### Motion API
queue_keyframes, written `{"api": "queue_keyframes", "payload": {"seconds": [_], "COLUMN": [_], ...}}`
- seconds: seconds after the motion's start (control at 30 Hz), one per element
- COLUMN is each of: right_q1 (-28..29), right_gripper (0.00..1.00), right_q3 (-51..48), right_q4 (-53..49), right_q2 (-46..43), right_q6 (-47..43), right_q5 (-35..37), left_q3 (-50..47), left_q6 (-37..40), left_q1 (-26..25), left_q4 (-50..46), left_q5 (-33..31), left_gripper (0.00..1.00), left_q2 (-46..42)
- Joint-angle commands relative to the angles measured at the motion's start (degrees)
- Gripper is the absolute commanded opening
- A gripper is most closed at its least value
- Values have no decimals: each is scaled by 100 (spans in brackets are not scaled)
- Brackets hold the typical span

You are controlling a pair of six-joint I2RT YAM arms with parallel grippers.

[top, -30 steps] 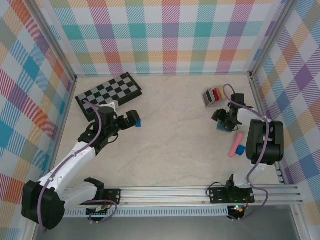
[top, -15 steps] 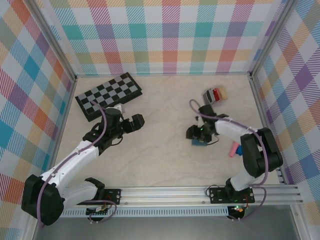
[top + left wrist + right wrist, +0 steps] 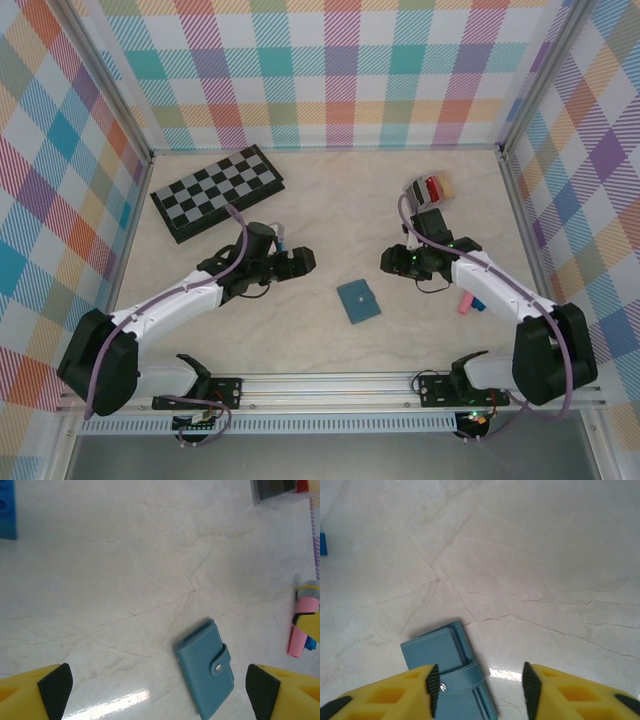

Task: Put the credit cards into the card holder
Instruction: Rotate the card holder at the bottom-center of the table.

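From above, the light-grey slotted card holder (image 3: 428, 192) stands at 1 o'clock on the pale marbled bench (image 3: 330, 215) with red and tan cards upright in it. A thin pink round stick (image 3: 466, 302) lies flat at 4 o'clock, its long axis roughly 12 to 6, partly hidden beside the right forearm. The right fingers (image 3: 389, 262) point toward 9 o'clock, so that stick sits behind them toward 4 o'clock; even so, the right arm is clearly nearer than the left fingers (image 3: 302, 262), which are well apart from it. A flat blue-grey snap wallet (image 3: 358, 300) lies between the arms. At the left wrist, the left fingers (image 3: 52, 690) spread wide and empty, with the pink stick at 3 o'clock. At the right wrist, the right fingers (image 3: 432, 690) stand narrower, holding nothing, the wallet at 7 o'clock.
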Motion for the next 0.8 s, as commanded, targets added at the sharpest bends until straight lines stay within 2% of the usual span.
{"api": "queue_keyframes", "payload": {"seconds": [0.0,0.13,0.23,0.33,0.5,0.63,0.77], "right_q1": [98,326,410,473,582,658,722], "right_gripper": [43,43,42,40,39,37,35], "right_q3": [-23,-179,-368,-524,-563,-670,-924], "right_q4": [134,124,279,531,568,551,731], "right_q2": [267,492,583,720,933,1036,1019], "right_q6": [-163,-212,-214,-152,-178,-103,60], "right_q5": [-973,-1004,-1148,-1383,-1626,-1511,-1641], "left_q3": [251,290,355,238,-132,-485,-439], "left_q6": [-299,-622,-878,-1161,-1725,-2162,-2153], "left_q1": [-281,-623,-917,-1144,-1206,-1208,-1209], "left_q4": [241,487,674,913,1292,1869,1641], "left_q5": [173,705,965,791,362,344,257], "left_gripper": [90,90,85,82,82,81,78], "left_q2": [235,673,1083,1263,1322,1341,1391]}}
